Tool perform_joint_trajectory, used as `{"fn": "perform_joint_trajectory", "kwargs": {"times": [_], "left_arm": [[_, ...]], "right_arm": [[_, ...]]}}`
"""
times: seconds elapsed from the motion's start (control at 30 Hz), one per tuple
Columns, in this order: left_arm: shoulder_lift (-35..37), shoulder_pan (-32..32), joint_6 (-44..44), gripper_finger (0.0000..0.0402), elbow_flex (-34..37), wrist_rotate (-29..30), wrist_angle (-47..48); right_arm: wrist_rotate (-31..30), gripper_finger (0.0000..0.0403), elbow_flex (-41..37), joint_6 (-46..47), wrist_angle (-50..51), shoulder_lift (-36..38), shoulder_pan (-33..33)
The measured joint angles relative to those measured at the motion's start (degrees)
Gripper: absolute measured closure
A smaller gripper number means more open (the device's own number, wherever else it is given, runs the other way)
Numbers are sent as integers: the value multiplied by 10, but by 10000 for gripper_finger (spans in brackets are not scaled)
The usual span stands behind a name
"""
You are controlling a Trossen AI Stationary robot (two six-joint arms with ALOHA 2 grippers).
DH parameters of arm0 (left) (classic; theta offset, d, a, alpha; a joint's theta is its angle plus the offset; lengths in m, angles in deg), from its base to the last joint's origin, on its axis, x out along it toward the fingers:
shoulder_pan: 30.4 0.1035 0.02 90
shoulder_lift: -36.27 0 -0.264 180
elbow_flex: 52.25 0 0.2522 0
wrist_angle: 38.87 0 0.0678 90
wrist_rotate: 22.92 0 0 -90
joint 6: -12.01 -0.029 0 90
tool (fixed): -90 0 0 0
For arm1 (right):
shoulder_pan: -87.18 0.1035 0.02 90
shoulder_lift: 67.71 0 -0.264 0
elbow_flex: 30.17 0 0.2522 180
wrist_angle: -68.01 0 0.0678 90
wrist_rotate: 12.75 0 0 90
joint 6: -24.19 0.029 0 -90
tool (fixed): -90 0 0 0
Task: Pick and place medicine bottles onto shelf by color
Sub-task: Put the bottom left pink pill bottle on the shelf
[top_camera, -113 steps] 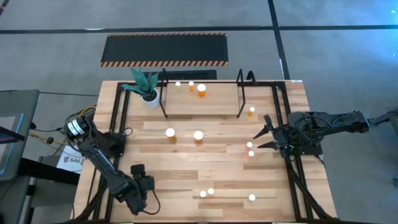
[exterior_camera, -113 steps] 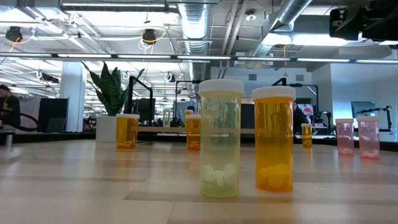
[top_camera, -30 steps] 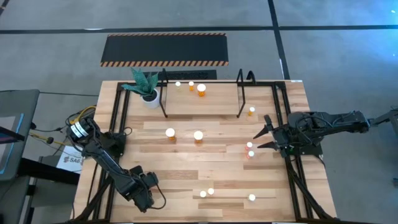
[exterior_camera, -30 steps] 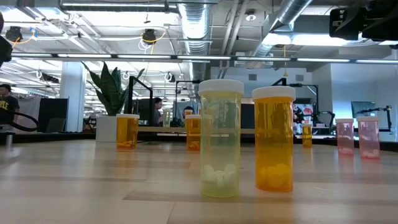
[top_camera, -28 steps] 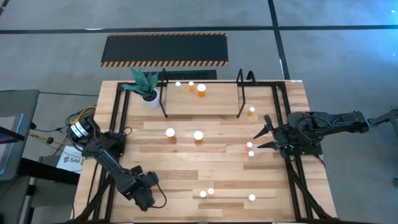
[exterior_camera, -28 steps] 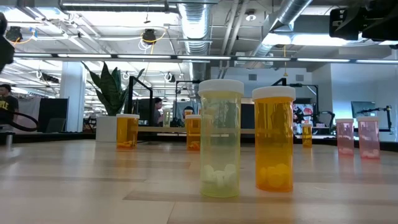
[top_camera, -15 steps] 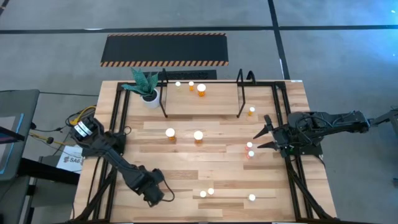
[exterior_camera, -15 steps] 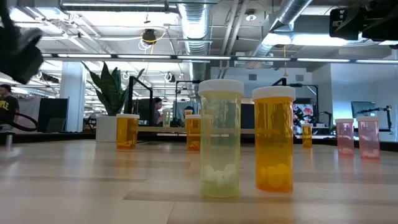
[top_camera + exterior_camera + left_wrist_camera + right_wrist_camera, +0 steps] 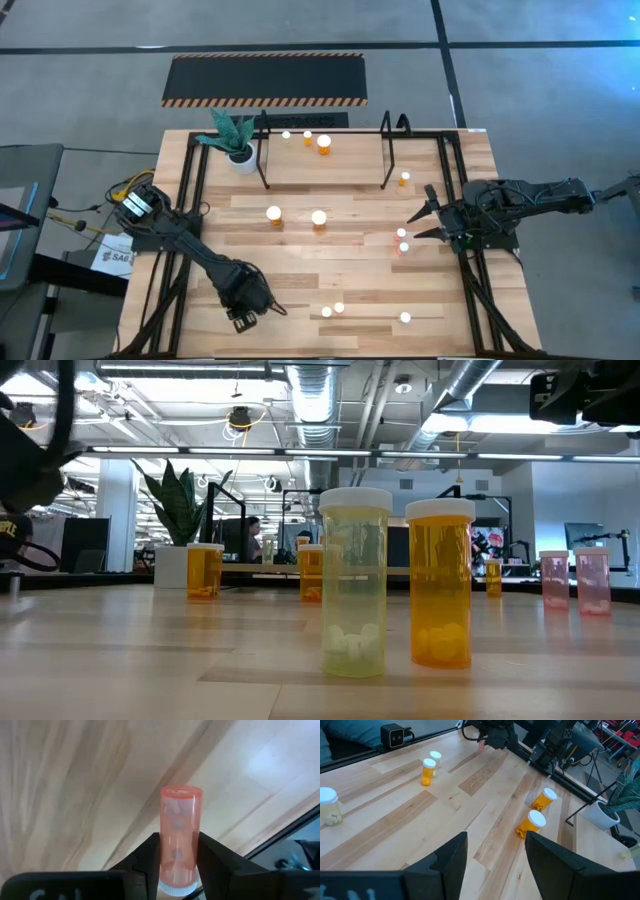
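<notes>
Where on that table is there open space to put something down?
The light wooden shelf board is bare on its right half, between a white-capped orange bottle and the black hoop. Also free: the table strip in front of two more orange bottles. Crowded: two pink bottles by the right arm's open jaws.

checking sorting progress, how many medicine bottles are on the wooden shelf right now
3, clustered at the left end of the light wooden shelf board: a small white-capped bottle, a second small bottle beside it, and a larger orange bottle. None looks hidden from above.
</notes>
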Motion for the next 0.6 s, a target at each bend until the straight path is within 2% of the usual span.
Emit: {"fn": "perform_joint_trajectory", "kwargs": {"times": [0.17, 0.33, 0.43, 0.6], "left_arm": [[0, 17, -1, 307, 0, -21, 0], [1, 27, -7, 307, -1, -131, 0], [1, 30, -4, 307, -1, -171, -4], [1, 38, 65, 307, -1, -248, -40]], "right_arm": [[0, 180, 0, 0, 0, 0, 0], [0, 180, 0, 0, 0, 0, 0], [0, 180, 0, 0, 0, 0, 0], [0, 180, 0, 0, 0, 0, 0]]}}
